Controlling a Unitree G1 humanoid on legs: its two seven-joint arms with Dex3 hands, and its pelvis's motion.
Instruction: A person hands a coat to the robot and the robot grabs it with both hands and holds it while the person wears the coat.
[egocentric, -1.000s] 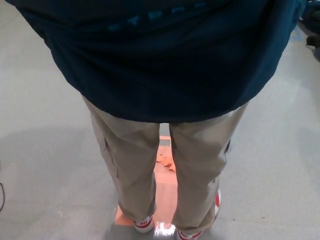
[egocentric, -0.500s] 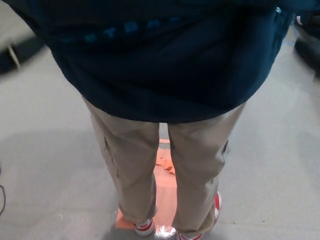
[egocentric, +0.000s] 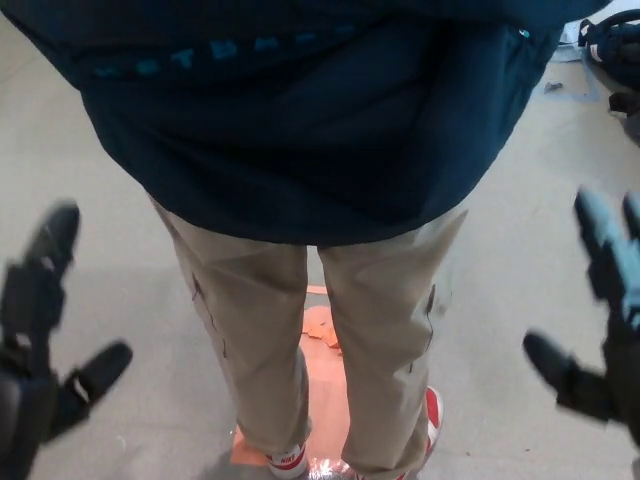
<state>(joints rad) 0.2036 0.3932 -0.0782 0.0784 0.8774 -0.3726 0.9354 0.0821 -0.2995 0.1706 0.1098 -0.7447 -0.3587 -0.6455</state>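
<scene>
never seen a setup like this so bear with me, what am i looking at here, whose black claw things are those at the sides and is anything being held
The picture comes from a camera on a humanoid robot's head, looking down at what stands in front of it. The black shapes at the sides are the robot's own hands, each with a thumb and thick fingers: its left hand at the picture's left, its right hand at the picture's right. Both are open with fingers apart, and neither holds or touches anything.

In the middle stands a person seen from behind, close to the camera. The dark blue coat is on the person's back, above beige trousers and red and white shoes. There is no table: only a grey floor, with an orange patch showing between the person's legs.
</scene>
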